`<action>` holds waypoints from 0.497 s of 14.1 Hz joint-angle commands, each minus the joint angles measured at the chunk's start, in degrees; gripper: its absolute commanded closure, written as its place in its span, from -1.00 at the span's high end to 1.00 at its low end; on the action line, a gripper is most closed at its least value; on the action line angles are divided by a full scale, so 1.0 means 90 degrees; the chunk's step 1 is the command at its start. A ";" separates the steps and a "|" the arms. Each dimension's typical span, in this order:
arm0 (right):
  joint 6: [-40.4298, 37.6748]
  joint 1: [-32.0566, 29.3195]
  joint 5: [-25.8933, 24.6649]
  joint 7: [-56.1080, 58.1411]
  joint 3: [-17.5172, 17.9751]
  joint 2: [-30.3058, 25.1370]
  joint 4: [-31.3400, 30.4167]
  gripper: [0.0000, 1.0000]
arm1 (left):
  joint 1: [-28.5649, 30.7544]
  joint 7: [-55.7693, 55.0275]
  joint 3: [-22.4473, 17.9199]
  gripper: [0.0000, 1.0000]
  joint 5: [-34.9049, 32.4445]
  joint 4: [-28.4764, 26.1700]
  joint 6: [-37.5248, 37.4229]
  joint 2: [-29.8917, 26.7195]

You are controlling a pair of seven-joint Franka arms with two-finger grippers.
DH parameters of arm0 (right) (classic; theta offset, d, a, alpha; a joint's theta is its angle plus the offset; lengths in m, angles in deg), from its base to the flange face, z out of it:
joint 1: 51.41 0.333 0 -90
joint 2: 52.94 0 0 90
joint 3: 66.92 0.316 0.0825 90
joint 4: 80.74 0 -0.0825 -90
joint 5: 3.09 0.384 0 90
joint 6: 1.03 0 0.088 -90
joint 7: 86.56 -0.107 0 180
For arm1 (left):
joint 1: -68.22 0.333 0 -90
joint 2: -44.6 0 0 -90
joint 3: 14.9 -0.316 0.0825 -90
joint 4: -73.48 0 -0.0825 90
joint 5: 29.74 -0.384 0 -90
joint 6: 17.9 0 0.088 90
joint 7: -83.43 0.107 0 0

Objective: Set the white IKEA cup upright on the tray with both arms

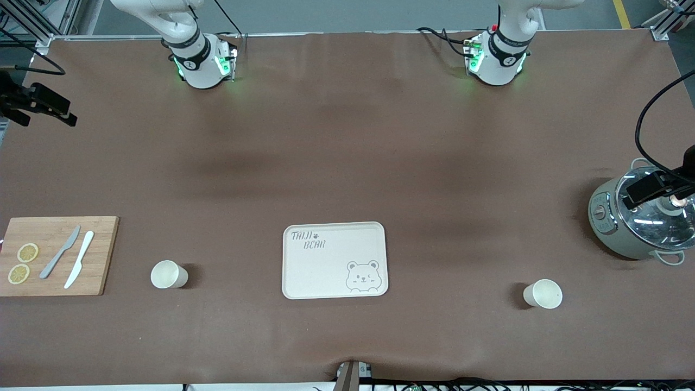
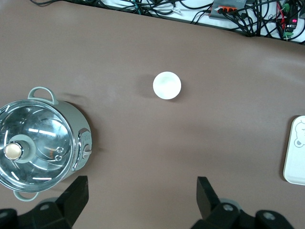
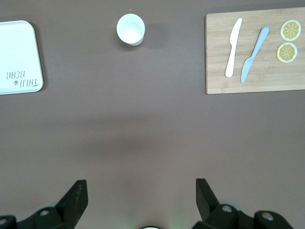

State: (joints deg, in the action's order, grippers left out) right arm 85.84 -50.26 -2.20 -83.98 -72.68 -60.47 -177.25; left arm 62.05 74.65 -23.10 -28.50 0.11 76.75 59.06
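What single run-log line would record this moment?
cream rectangular tray: no cups on it | two white cups: upright on table | left gripper: open, high | right gripper: open, high

Both grippers (image 2: 140, 198) (image 3: 140, 198) raised, open.

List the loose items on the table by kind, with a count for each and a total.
Cups: 2
Tray: 1
Cutting board: 1
Knives: 2
Lemon slices: 2
Pot with glass lid: 1
Total: 9
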 commanded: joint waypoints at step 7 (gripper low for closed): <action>-0.0111 -0.0088 -0.0002 -0.0052 0.0064 0.0172 0.0147 1.00 | 0.0012 0.0155 0.0013 1.00 -0.0148 -0.0089 -0.0038 -0.0210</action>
State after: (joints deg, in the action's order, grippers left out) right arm 85.69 -50.27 -2.20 -83.98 -72.68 -59.80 -177.25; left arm 62.05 74.91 -23.11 -28.50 0.13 76.77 58.91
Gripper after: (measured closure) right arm 0.000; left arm 0.000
